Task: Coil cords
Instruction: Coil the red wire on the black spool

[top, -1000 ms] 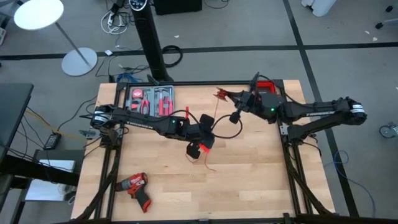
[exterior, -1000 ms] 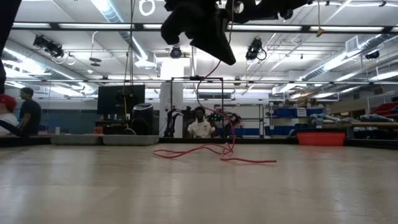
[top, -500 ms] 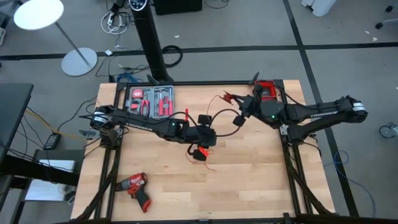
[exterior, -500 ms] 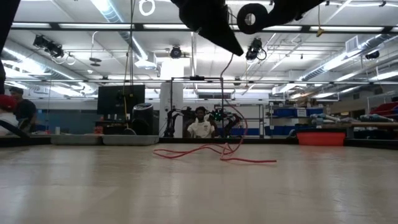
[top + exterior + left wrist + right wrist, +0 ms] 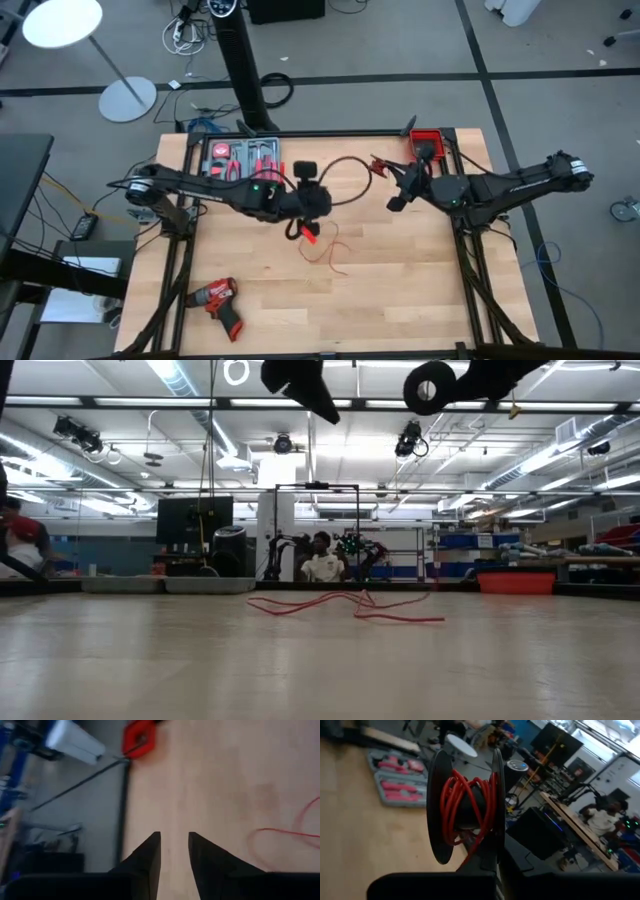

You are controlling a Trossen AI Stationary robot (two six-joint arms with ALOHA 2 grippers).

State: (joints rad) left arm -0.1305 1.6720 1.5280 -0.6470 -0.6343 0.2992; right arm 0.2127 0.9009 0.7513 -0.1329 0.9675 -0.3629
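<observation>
Pulled back toward the tool tray, the left gripper now hangs with its fingers narrowly parted and empty — the red wire it was over lies loose on the table. Opposite, the right gripper stays clamped on the spool, partly wound with wire — coiling looks unfinished.

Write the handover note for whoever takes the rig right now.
Left gripper: open, empty, above the middle of the table.
Right gripper: shut on the spool, held up off the table.
Red wire: part wound on the spool, the rest loose in loops on the table.
Black cable: only the arms' own.
Left to do: wind up the loose red wire.
</observation>
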